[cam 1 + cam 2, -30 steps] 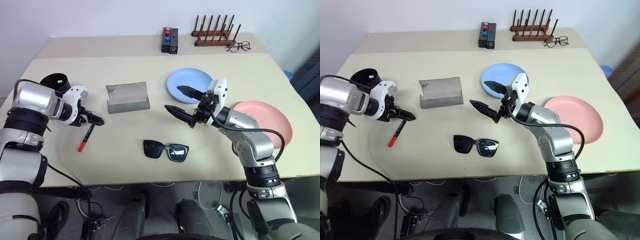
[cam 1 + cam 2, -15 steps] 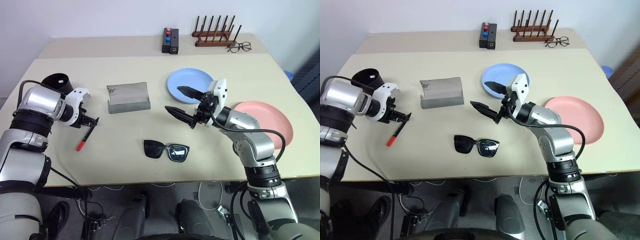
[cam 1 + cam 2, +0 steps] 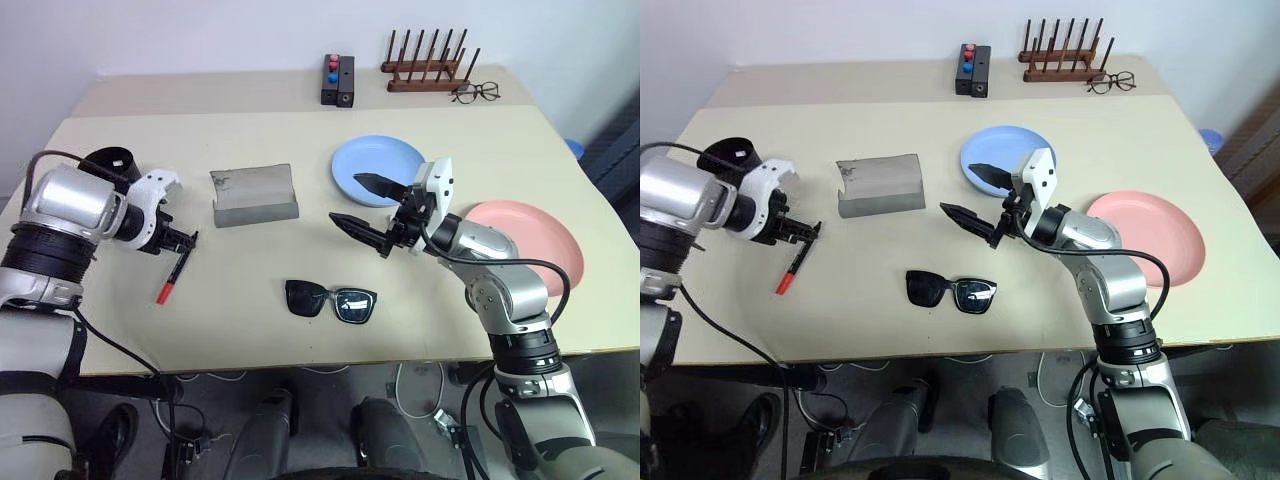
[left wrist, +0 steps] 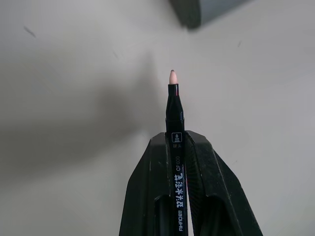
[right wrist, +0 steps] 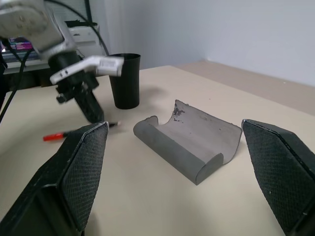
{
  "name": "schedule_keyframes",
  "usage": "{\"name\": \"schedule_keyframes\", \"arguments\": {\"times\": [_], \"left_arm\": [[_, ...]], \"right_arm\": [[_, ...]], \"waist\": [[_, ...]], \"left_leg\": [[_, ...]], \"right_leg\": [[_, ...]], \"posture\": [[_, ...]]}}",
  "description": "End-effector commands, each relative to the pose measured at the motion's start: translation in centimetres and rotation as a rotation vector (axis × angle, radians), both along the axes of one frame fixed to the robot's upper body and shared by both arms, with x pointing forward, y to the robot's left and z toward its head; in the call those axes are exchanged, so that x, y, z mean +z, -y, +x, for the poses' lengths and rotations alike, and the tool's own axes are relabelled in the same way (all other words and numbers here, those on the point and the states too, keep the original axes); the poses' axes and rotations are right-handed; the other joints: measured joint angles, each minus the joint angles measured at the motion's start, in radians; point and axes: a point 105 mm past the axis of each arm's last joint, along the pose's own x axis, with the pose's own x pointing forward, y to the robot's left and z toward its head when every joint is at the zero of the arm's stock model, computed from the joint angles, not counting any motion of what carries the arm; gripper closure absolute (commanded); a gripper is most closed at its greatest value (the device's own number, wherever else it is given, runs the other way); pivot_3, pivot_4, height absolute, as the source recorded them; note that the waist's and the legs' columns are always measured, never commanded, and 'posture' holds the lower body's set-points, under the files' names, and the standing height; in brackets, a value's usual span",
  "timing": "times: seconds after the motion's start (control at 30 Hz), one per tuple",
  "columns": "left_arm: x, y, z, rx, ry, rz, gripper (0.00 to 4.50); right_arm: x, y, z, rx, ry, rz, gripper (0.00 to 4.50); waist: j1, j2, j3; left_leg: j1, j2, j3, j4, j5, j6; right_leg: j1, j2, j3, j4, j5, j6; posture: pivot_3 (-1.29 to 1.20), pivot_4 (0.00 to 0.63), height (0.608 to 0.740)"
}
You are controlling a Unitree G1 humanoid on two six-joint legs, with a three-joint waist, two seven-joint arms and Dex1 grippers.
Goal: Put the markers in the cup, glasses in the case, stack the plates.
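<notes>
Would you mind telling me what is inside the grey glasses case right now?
The glasses case lies open and what shows of its grey lining holds nothing. Its front wall hides the lowest part of the trough. The sunglasses lie on the table, apart from it.

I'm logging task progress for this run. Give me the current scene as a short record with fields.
left gripper: shut on the marker, red end low, near the table
right gripper: open, holds nothing, above the table
cup: upright, behind the left gripper
case: open, nothing in it
sunglasses: on the table, outside the case
plates: blue plate and pink plate lie apart, unstacked
</notes>
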Motion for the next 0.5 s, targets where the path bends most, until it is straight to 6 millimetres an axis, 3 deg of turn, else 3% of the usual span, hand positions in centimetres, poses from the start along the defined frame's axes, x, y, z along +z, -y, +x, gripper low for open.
{"name": "schedule_keyframes", "arguments": {"times": [0.03,0.23,0.37,0.5], "left_arm": [[3.3,0.2,0.2,-0.040,0.154,0.016,4.42],[6.9,0.9,1.5,-0.036,0.407,-0.074,4.42],[10.3,1.5,2.6,-0.075,0.666,-0.179,4.42],[13.5,1.2,3.2,-0.082,0.884,-0.184,4.42]], "right_arm": [[0.9,0.2,-0.1,-0.001,0.047,0.010,0.06],[1.6,0.6,-0.6,0.055,0.011,0.072,0.06],[1.8,0.4,-2.0,0.168,-0.021,0.085,0.06],[1.6,0.5,-1.6,0.154,-0.007,0.086,0.06]], "waist": [[0.000,0.000,0.000],[0.001,0.000,0.000],[0.001,0.000,0.000],[0.000,-0.001,0.000]], "left_leg": [[0.000,0.000,0.000,0.000,0.000,0.000],[0.000,0.000,0.000,0.000,0.000,0.000],[0.000,0.000,0.000,0.001,0.000,0.000],[0.000,0.000,0.000,0.001,0.000,0.000]], "right_leg": [[0.000,0.000,0.000,0.000,0.000,0.000],[0.000,0.000,0.000,0.000,0.000,0.000],[0.000,0.000,0.000,0.000,0.000,0.000],[0.000,0.000,-0.001,0.000,0.000,0.000]], "posture": [[0.00,0.150,0.737],[0.00,0.150,0.737],[0.00,0.150,0.737],[0.00,0.150,0.737]]}}
